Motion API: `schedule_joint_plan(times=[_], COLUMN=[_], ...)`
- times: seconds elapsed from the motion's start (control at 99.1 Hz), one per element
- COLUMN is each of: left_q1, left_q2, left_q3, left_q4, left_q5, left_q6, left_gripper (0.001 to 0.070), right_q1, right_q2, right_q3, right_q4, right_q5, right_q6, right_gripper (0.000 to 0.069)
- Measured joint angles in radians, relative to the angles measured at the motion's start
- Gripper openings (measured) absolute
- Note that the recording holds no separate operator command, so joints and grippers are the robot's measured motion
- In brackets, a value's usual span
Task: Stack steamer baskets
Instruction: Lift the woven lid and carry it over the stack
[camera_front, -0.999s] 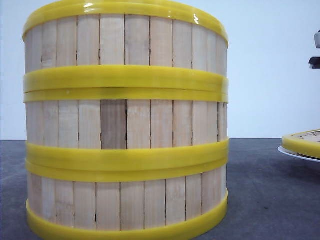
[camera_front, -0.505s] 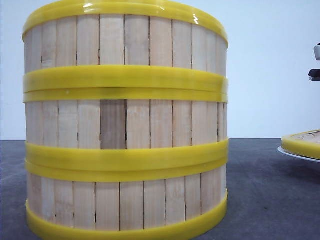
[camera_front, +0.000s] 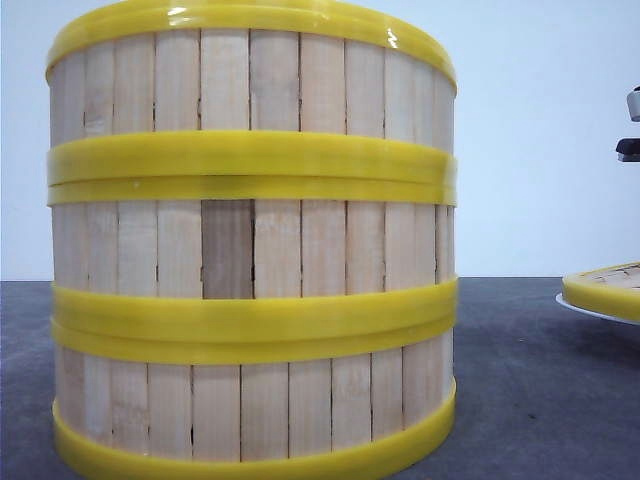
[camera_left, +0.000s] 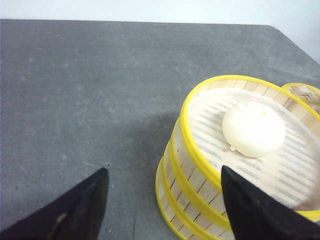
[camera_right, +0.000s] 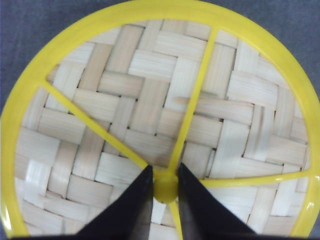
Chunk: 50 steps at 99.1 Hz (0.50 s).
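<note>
Right gripper (camera_right: 164, 186): two dark fingers (camera_right: 131, 205) clenched on the small yellow hub knob at the centre of the lid (camera_right: 150, 100), a flat round piece with a pale woven-strip face, yellow rim and thin yellow spokes; in the front view the lid (camera_front: 605, 290) sits at the right edge on a white plate (camera_front: 590, 310), slightly tilted. Left gripper (camera_left: 162, 205): released, its dark fingers (camera_left: 82, 205) spread wide, one over bare table, the other over the near rim of the steamer baskets (camera_left: 200, 200), gripping nothing. Steamer baskets (camera_front: 250, 250): three alike, round, shallow, stacked one on another into an upright column close to the front camera, filling the left and centre of that view; walls of pale vertical wooden slats, one slat in the middle tier darker, with thick yellow bands at each rim, doubled where tiers meet. Axis of the stack vertical, open mouth upward. Top basket lined with a white cloth, holding one round white bun (camera_left: 254, 129) near its centre. Table (camera_left: 90, 90): dark grey, matte, faintly speckled. Backdrop: plain pale wall.
</note>
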Motion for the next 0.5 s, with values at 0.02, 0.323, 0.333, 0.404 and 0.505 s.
schedule_joint_plan(times=[0.02, 0.323, 0.333, 0.404, 0.505], left_q1=[0.0, 0.0, 0.0, 0.0, 0.0], left_q2=[0.0, 0.0, 0.0, 0.0, 0.0], left_q3=[0.0, 0.0, 0.0, 0.0, 0.0], left_q4=[0.0, 0.0, 0.0, 0.0, 0.001], left_q5=[0.0, 0.0, 0.0, 0.0, 0.0], left_q6=[0.0, 0.003, 0.004, 0.006, 0.007], left_gripper=[0.0431, 0.0431, 0.0431, 0.0431, 0.0431], right_q1=[0.0, 0.032, 0.035, 0.069, 0.127], right_q2=[-0.001, -0.061, -0.065, -0.092, -0.1], right_q3=[0.001, 0.126, 0.134, 0.201, 0.306], right_q4=[0.0, -0.074, -0.076, -0.108, -0.173], right_q5=[-0.001, -0.053, -0.053, -0.054, -0.061], right_q6=[0.0, 0.016, 0.015, 0.01, -0.005], right_gripper=[0.0057, 0.0056, 0.0056, 0.0056, 0.0056])
